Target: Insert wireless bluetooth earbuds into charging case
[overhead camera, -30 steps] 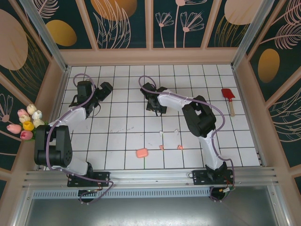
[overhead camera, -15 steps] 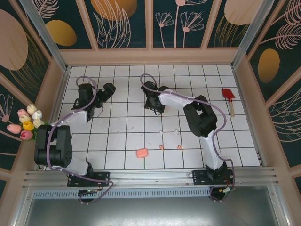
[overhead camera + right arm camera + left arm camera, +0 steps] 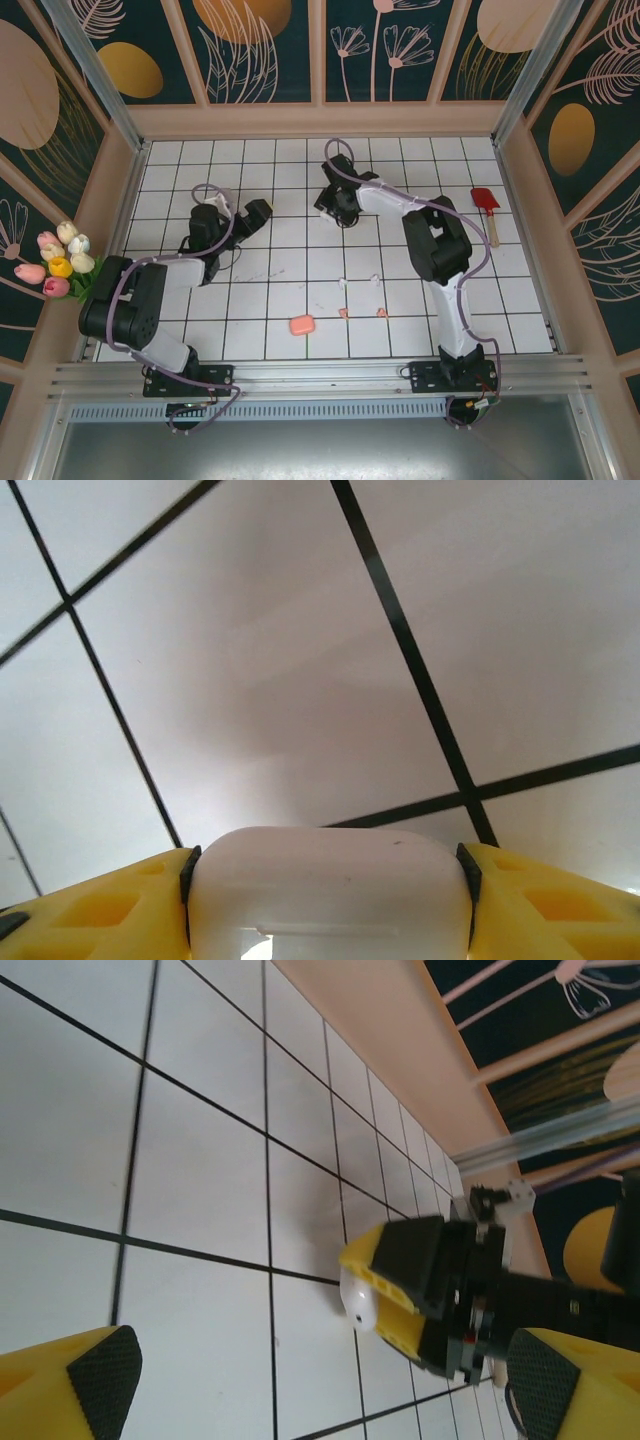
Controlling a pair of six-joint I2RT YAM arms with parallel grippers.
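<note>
The right gripper [image 3: 338, 205] is over the far middle of the tiled table [image 3: 270, 270]. Its yellow fingers [image 3: 545, 900] are clamped on a white case [image 3: 325, 890]. In the right wrist view the case stretches from one black pad to the other, so what shows of its long axis runs across the jaws. A thin seam runs parallel to that span. The case's rounded end points out past the fingertips toward the tiles. In the left wrist view the same case shows as a small white bulge close above a tile (whether it touches the tile I cannot tell).

The left gripper [image 3: 258, 212] is to the left of the right one, near but apart. Its fingers stand wide apart, with only bare tile between them.

Nearer the arm bases, two white earbuds [image 3: 377, 281] lie loose in one row. Two pink earbuds [image 3: 381, 312] lie in a row just nearer still. All four are too small to tell which way they point. A pink case [image 3: 302, 325] lies left of the pink pair, its long axis running left to right in the top view. A red spatula [image 3: 487, 208] lies near the right wall.
</note>
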